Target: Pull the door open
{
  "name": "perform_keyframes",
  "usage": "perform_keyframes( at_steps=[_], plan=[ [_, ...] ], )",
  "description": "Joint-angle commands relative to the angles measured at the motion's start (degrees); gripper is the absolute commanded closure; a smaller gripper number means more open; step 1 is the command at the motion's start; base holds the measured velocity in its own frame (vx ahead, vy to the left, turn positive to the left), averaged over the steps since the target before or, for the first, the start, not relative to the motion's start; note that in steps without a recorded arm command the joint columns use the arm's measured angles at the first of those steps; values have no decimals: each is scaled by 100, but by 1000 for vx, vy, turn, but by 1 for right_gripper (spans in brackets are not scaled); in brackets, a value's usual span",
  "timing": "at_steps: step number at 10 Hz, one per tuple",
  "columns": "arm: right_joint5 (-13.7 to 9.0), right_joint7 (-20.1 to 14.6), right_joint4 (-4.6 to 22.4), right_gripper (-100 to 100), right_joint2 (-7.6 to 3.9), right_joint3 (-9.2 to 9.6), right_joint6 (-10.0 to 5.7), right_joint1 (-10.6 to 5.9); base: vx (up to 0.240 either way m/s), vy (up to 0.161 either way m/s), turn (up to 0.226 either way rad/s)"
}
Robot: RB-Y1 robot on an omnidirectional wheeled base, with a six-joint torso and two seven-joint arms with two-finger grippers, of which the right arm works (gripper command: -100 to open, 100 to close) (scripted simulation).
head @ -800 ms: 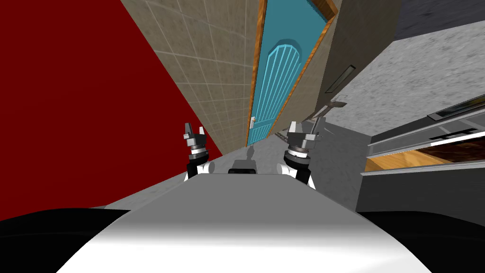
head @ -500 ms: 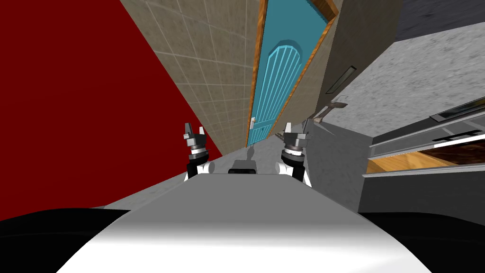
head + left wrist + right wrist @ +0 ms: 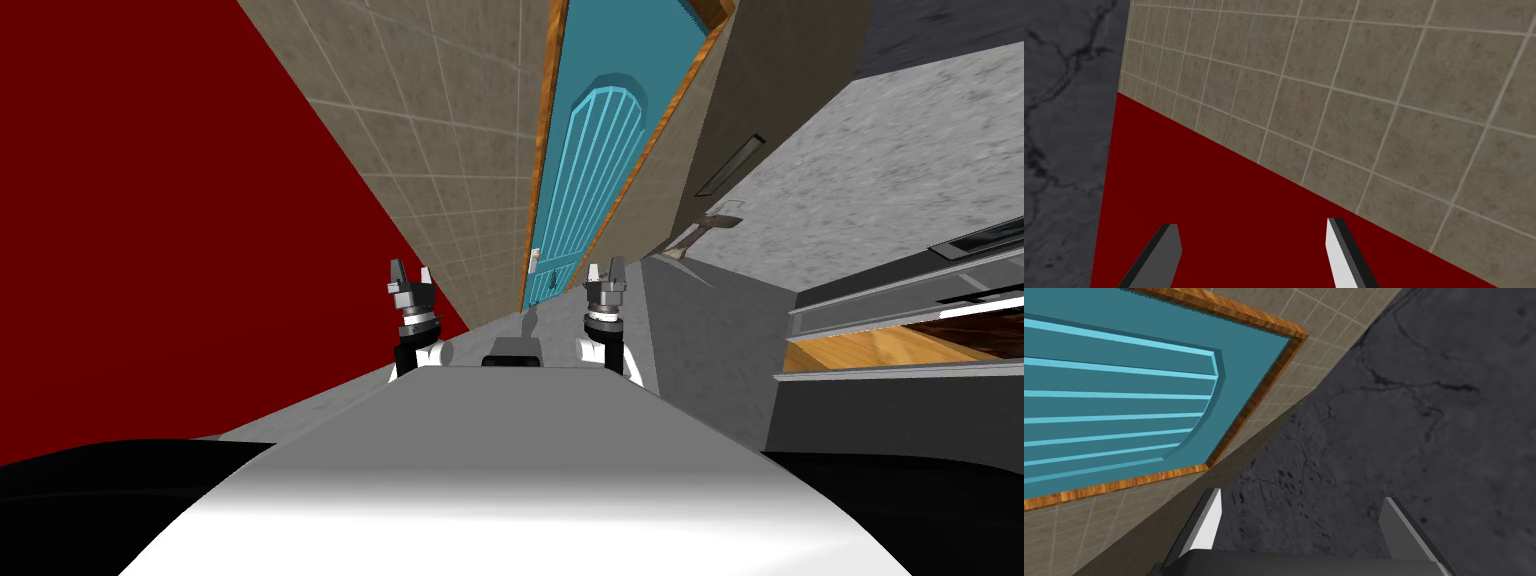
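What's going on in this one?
The robot faces a teal door in a wooden frame, which looks shut. Its small pale handle sits at the door's left edge. Both arms are raised ahead of the robot, the left gripper and right gripper open and empty. Neither touches the door or handle yet, so the pull has not begun.

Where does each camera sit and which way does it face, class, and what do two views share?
Head view: on the head, looking steeply down and forward at the teal door; the left gripper and right gripper show before it.
Left wrist view: on the left hand, facing a wall; its own two fingers stand open.
Right wrist view: on the right hand, looking along its open fingers at the door's arched panel and wooden frame.
Shared: the head and right wrist views both show the door.
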Motion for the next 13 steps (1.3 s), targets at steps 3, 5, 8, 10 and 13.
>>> perform_keyframes(
  at_steps=[3,5,8,10,13],
  plan=[
    [188,390,626,-100,-169,3,-66,-351,57,-17,23],
    [276,562,946,-100,-233,16,-85,-509,57,-20,18],
    [373,749,1418,-100,-303,30,-106,-682,45,-17,20],
    [470,936,1659,-100,-373,44,-127,-855,25,-9,9],
    [571,1133,2130,-100,-446,59,-148,-1036,46,-16,21]
  ],
)
